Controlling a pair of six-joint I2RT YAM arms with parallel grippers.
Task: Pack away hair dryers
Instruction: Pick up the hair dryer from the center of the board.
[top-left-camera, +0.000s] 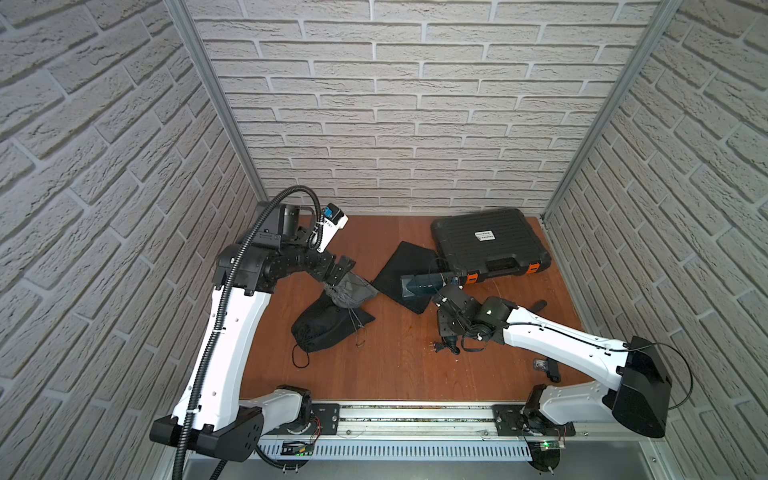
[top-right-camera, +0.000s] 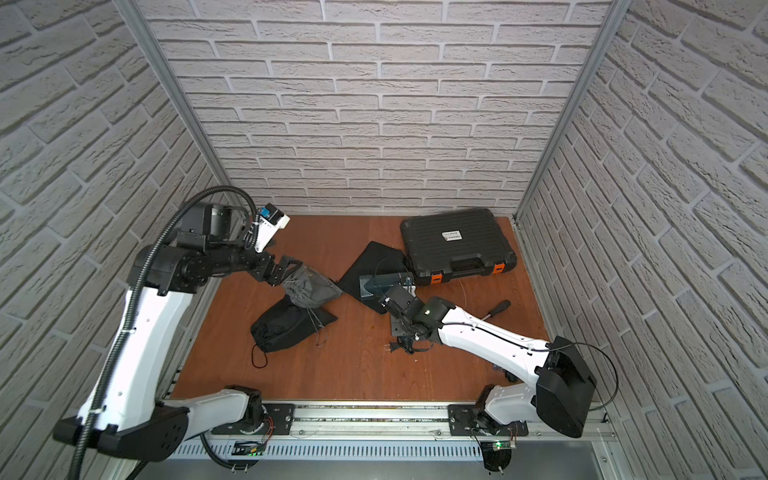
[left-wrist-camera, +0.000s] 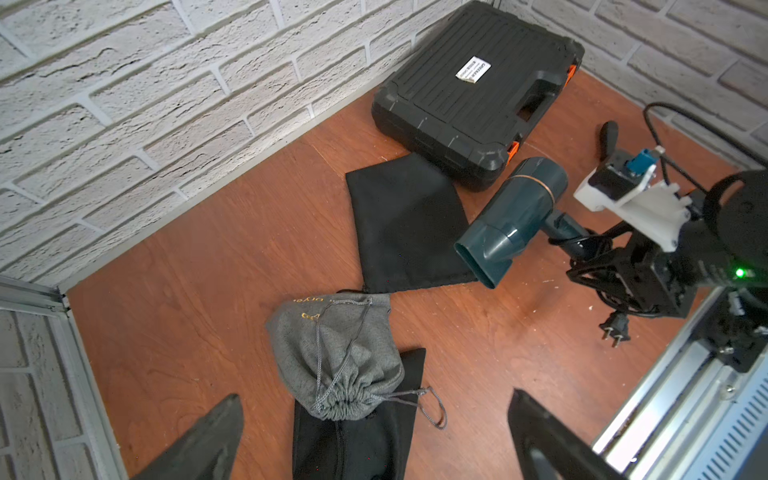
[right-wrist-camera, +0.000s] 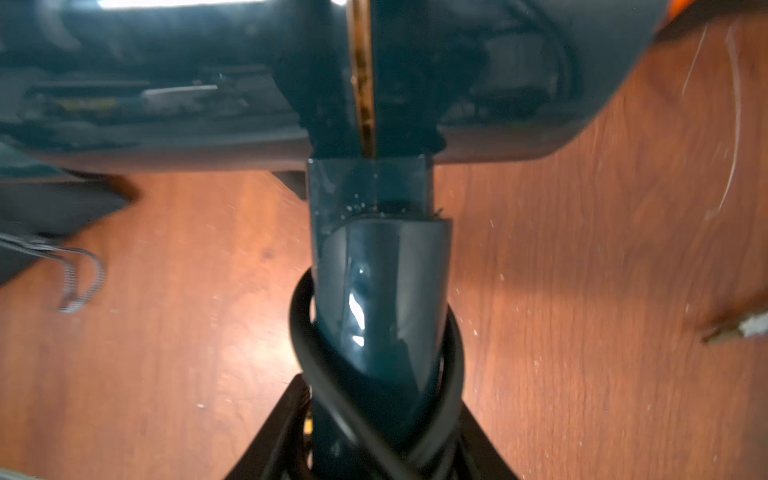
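Observation:
A dark teal hair dryer (top-left-camera: 419, 284) (top-right-camera: 380, 284) (left-wrist-camera: 511, 216) hangs above the table, its nozzle over the edge of a flat black pouch (top-left-camera: 405, 266) (left-wrist-camera: 403, 224). My right gripper (top-left-camera: 441, 297) (top-right-camera: 390, 301) (right-wrist-camera: 380, 399) is shut on its handle (right-wrist-camera: 380, 291), where the black cord is coiled. The plug (top-left-camera: 435, 348) (left-wrist-camera: 615, 328) dangles below. My left gripper (top-left-camera: 340, 276) (top-right-camera: 286, 274) (left-wrist-camera: 376, 399) stands open well above the drawn-shut mouth of a bulging grey drawstring pouch (top-left-camera: 353, 291) (left-wrist-camera: 332, 353), holding nothing.
The grey pouch leans on a bulging black pouch (top-left-camera: 324, 326) (left-wrist-camera: 353, 444). A closed black hard case (top-left-camera: 486, 245) (left-wrist-camera: 469, 95) with orange latches sits at the back right. A screwdriver (top-right-camera: 496, 309) lies behind my right forearm. Brick walls enclose three sides.

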